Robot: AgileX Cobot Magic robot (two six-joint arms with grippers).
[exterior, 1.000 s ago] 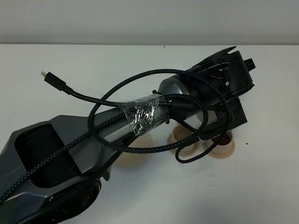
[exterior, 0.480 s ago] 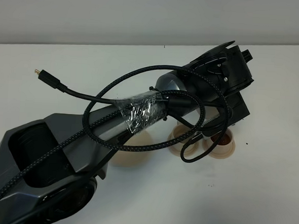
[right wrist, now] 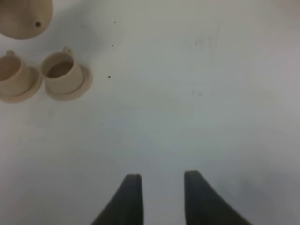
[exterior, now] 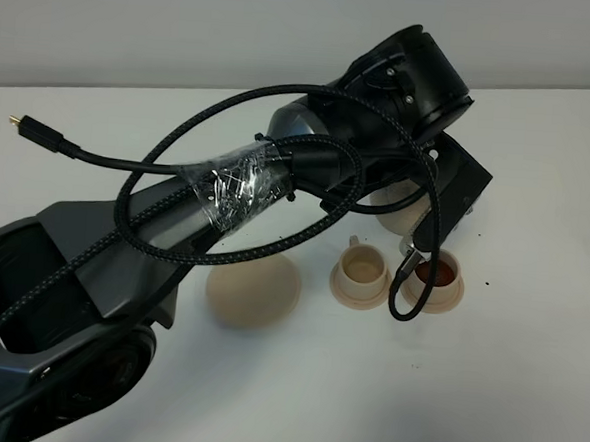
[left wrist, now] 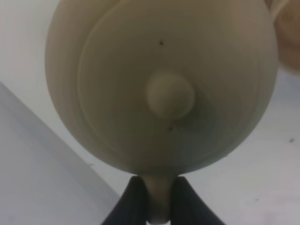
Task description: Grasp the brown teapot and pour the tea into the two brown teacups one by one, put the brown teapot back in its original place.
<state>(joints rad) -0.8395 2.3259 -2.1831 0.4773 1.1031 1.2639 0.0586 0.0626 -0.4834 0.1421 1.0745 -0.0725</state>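
The brown teapot (left wrist: pixel 161 89) fills the left wrist view, lid knob toward the camera. My left gripper (left wrist: pixel 158 182) is shut on its loop handle. From the high camera only a beige part of the teapot (exterior: pixel 398 205) shows under the left wrist, hanging just behind the two brown teacups. The left teacup (exterior: pixel 363 269) looks pale inside. Reddish tea sits in the right teacup (exterior: pixel 438 279). The wide saucer, its original place (exterior: pixel 254 291), lies bare to the left of the cups. My right gripper (right wrist: pixel 161 194) hangs open over bare table, away from the cups (right wrist: pixel 61 70).
The left arm's black braided cable (exterior: pixel 403 288) loops down between the two cups and brushes the right one's saucer. A loose cable end (exterior: pixel 40 135) sticks out at the far left. White tabletop (exterior: pixel 506 374) lies around the tea set.
The left arm has swung back and to the left, carrying the teapot up and away from over the cups. The wide saucer and both cups are now uncovered. The right gripper shows no change.
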